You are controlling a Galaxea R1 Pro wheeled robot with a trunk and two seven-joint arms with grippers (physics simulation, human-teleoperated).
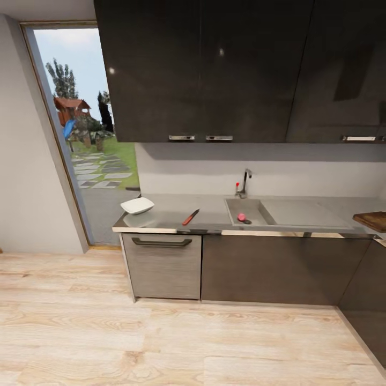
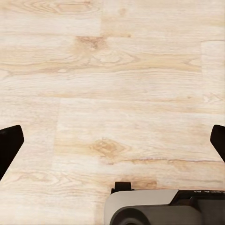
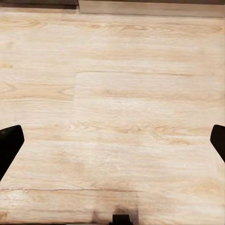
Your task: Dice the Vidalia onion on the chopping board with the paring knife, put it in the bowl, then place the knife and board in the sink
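Pale wood-plank floor [image 2: 117, 93] beneath the left pincer [image 2: 112, 140], its dark fingertips [image 2: 9, 145] wide apart.

The grey counter [image 1: 214, 214] carries a white square bowl [image 1: 137, 205] at its left end and, to the bowl's right, a paring knife [image 1: 190, 217] lying flat and diagonal, red-brown handle toward the front edge. The recessed sink [image 1: 257, 212] holds a small reddish onion [image 1: 242, 217] near the drain, with the tap behind. The dark brown chopping board [image 1: 372, 220] lies at the counter's far right, beyond the drainboard.
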